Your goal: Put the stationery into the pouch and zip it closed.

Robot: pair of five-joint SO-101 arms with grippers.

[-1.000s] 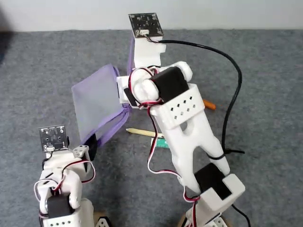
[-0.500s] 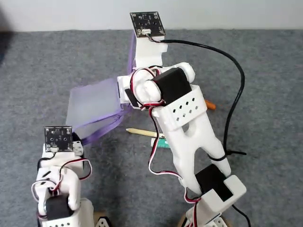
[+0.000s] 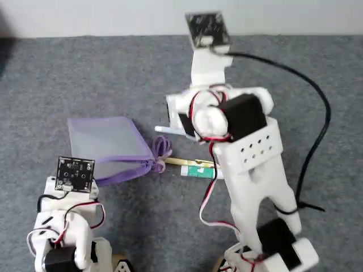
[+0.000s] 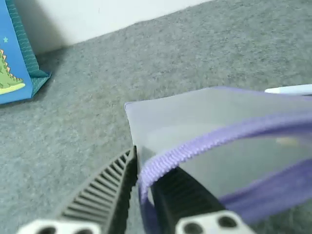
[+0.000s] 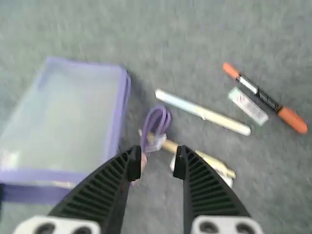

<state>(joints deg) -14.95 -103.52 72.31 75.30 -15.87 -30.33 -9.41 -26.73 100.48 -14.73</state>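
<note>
Grey carpet [image 3: 85,73] meets a white wall [image 3: 85,17]; left fingers [image 4: 107,190] pinch the pouch [image 4: 195,122], right fingers [image 5: 112,180] seemingly parted, empty.

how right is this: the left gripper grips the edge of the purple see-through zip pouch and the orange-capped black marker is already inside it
Not inside: the orange-capped black marker lies on the grey carpet outside the purple see-through zip pouch, as the right wrist view shows. The left gripper does grip its edge.
</note>
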